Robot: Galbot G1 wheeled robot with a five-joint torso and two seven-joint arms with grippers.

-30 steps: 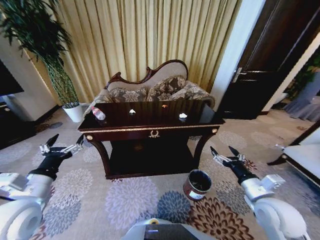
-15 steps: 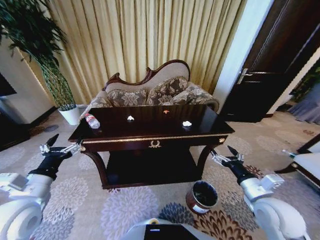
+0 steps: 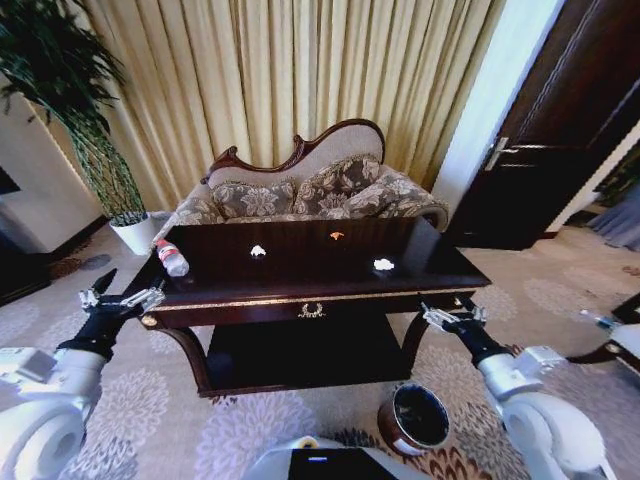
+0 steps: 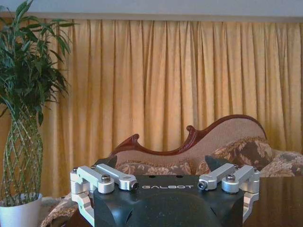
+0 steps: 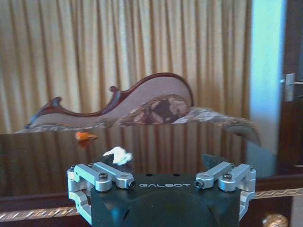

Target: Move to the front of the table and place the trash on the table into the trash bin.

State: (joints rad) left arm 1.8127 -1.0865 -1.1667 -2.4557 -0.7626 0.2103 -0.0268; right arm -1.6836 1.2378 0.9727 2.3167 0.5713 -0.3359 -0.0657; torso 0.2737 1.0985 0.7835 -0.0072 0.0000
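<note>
I'm at the approach step here, rolling up on the front of the table (image 3: 310,295), its gold laurel emblem facing me, and nothing is picked up yet. The trash sits on the glossy top: a small clear plastic bottle (image 3: 171,258) with a red label lying near the table's left end, a crumpled white paper bit (image 3: 258,251) toward the middle, a tiny orange piece (image 3: 337,236) farther back, and another white paper wad (image 3: 383,264) toward the right. The trash bin (image 3: 417,418) stands on the carpet below the table's right front corner, close to my right arm. My left gripper (image 3: 122,298) hovers just off the left front corner, fingers spread wide, holding nothing, touching nothing. My right gripper (image 3: 455,315) hangs at the right front edge, also wide open and empty; from its wrist the white wad (image 5: 118,155) lies just ahead on the tabletop. By my reckoning, the next move calls for lifting a claw over the edge onto the nearest piece
</note>
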